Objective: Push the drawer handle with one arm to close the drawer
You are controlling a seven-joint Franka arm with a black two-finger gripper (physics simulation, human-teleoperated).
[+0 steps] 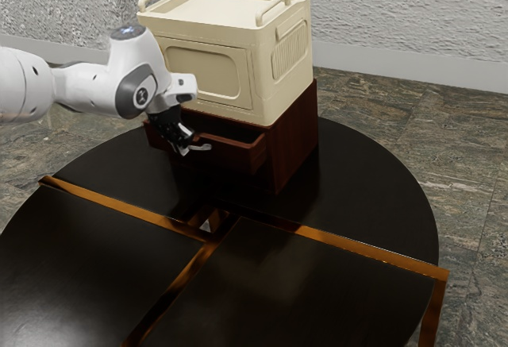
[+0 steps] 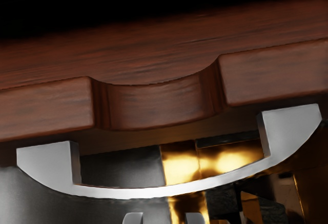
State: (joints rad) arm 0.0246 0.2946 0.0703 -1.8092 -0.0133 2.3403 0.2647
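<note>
The curved metal handle (image 2: 148,192) is jutting from the partly open wooden drawer (image 1: 230,156) on the far side of the round table (image 1: 373,196). Beside it, we are holding our gripper (image 1: 189,137) with fingers apart; behind, the reddish-brown cabinet (image 1: 295,140) is bearing a cream storage box (image 1: 282,85).

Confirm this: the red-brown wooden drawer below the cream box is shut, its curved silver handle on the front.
Not shut: the exterior view shows the drawer standing open below the cream box, and its curved silver handle is on the front.
</note>
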